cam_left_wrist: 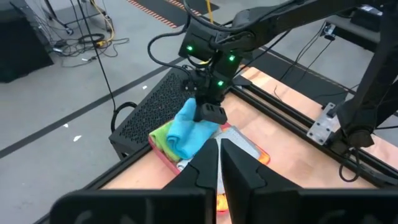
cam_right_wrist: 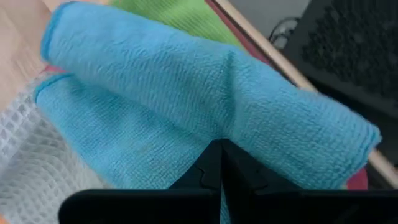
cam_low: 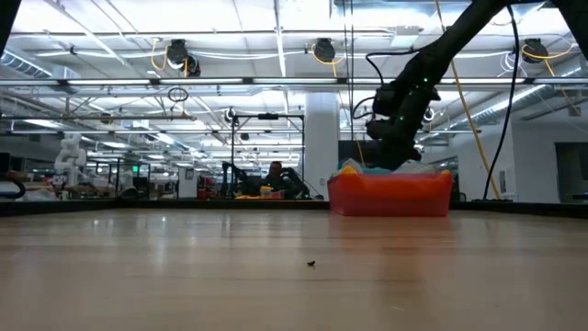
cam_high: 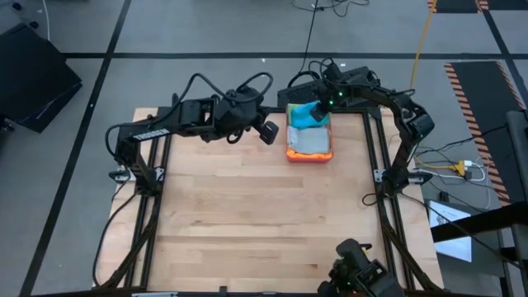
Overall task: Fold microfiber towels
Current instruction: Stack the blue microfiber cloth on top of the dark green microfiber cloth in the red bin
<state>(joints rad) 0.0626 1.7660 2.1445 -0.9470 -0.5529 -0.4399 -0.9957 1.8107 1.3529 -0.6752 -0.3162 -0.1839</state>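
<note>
A pink-red tray [cam_high: 290, 153] stands at the table's far edge and holds the towels. A bright blue towel [cam_high: 305, 117] lies bunched on top at the tray's far end, over a green towel [cam_left_wrist: 163, 135] and a grey towel [cam_high: 312, 142]. My right gripper [cam_high: 320, 109] stands over the tray's far end, shut on the blue towel. It also shows in the low view [cam_low: 397, 154]. My left gripper [cam_high: 269, 132] hovers just left of the tray, shut and empty, and its fingers show in the left wrist view [cam_left_wrist: 219, 163]. My right gripper pinches a raised fold of the blue towel [cam_right_wrist: 217, 127] between its two fingers, coming from above and pointing down. The fold is drawn up at the fingers [cam_left_wrist: 210, 113]. The rest of the towel [cam_left_wrist: 185, 134] slopes down and lies on the other towels in the tray.
A white mesh cloth [cam_right_wrist: 31, 155] lies in the tray beside the blue towel. A black perforated box [cam_left_wrist: 155, 102] stands just beyond the table's far edge. The bare wooden tabletop [cam_high: 264, 214] stretches toward the near edge. Metal frame rails [cam_high: 384, 165] run along both sides.
</note>
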